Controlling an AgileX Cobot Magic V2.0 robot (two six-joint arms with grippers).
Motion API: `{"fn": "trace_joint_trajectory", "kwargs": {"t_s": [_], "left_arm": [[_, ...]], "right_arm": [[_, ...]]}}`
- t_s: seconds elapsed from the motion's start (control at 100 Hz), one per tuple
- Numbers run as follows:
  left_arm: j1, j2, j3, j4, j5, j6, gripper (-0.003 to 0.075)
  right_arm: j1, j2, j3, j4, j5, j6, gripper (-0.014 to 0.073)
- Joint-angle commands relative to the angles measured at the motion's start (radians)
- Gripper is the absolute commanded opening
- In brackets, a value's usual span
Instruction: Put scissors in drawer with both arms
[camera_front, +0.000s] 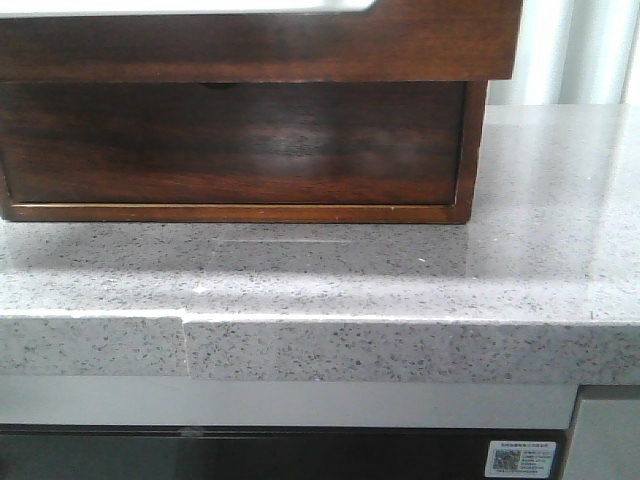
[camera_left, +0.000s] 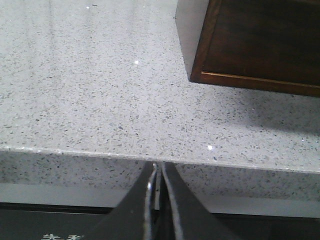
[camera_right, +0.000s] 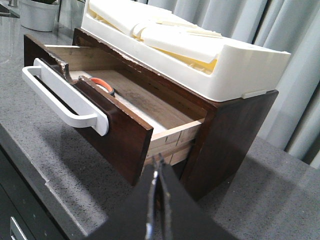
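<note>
In the right wrist view the dark wood drawer stands pulled out of the wooden box. A white bar handle hangs on its front panel. The scissors lie inside the drawer; only an orange-lined loop shows above the front panel. My right gripper is shut and empty, off the drawer's near corner and apart from it. My left gripper is shut and empty, low in front of the counter's edge, away from the box. In the front view the drawer's front overhangs the box; no gripper or scissors show there.
A white foam tray sits on top of the box. A white plant pot stands on the counter behind it, with curtains beyond. The speckled grey counter has a front edge with a seam and dark cabinets below.
</note>
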Motion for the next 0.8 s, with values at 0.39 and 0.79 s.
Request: {"fn": "trace_joint_trajectory", "kwargs": {"t_s": [0.39,0.79], "left_arm": [[0.003,-0.024,0.022,-0.019,-0.017,-0.009,-0.0019],[0.003,-0.024,0.022,-0.019,-0.017,-0.009,-0.0019]], "right_arm": [[-0.27,-0.027,0.239,-0.042,-0.241,0.061,-0.0032],[-0.538,-0.218,0.613,-0.036,-0.329,0.332,-0.0032]]}}
